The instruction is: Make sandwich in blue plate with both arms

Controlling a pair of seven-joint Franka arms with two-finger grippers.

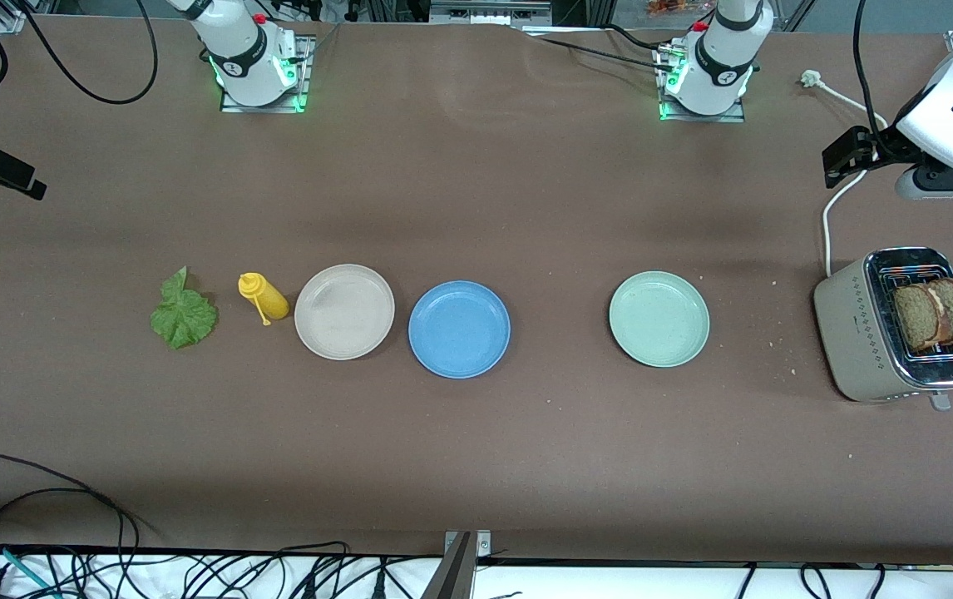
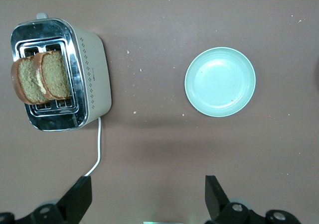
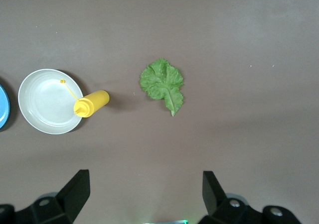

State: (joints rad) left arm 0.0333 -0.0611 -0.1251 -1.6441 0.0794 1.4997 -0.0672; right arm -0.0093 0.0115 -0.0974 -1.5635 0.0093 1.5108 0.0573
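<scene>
The blue plate [image 1: 459, 329] lies empty at the table's middle; its edge shows in the right wrist view [image 3: 2, 107]. Two brown bread slices [image 1: 934, 314] stand in the toaster [image 1: 859, 333] at the left arm's end, also in the left wrist view [image 2: 42, 77]. A green lettuce leaf [image 1: 184, 316] lies flat at the right arm's end [image 3: 162, 82]. My left gripper [image 2: 148, 181] [image 1: 846, 158] is open and empty, high over the table by the toaster. My right gripper [image 3: 144, 176] is open and empty, high over the table's end by the lettuce [image 1: 2, 170].
A beige plate [image 1: 344, 312] lies beside the blue plate, with a yellow squeeze bottle [image 1: 264, 298] standing upright between it and the lettuce. A mint-green plate [image 1: 659, 319] lies between the blue plate and the toaster. The toaster's white cord [image 1: 827, 225] runs toward the left arm's base.
</scene>
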